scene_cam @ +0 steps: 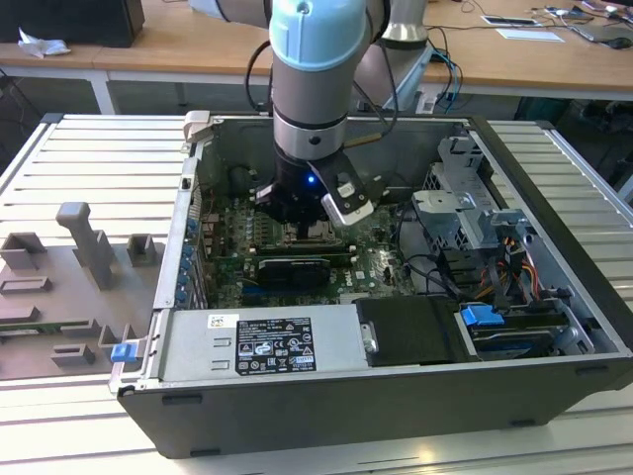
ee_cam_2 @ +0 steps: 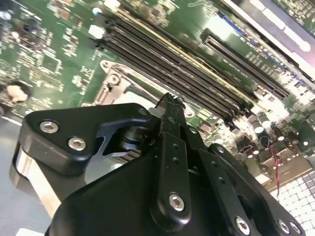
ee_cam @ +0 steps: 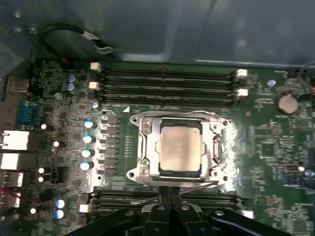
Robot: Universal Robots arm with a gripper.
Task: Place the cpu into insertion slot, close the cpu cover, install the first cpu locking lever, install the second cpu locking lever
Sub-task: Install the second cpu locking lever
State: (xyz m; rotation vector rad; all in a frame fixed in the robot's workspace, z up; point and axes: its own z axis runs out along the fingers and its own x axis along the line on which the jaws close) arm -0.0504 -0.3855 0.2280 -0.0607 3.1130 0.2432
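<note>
- The cpu (ee_cam: 179, 147) sits in the insertion slot (ee_cam: 215, 146) on the motherboard (ee_cam: 275, 147).
- The cpu cover (ee_cam: 147, 142) lies closed around it.
- The hand (ee_cam: 169, 195) hovers beside the slot, fingers together, holding nothing.

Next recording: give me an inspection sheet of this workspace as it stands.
Surface: slatted metal table carrying an open computer case.
Job's things: cpu seated in the slot, cover down around it.
Clutter: grey fixture blocks at the exterior view's left.
Gripper: gripper low over the socket edge, beside a thin lever.
Cables: bundle by the drive cage.
Surroundings: wooden desks behind.
</note>
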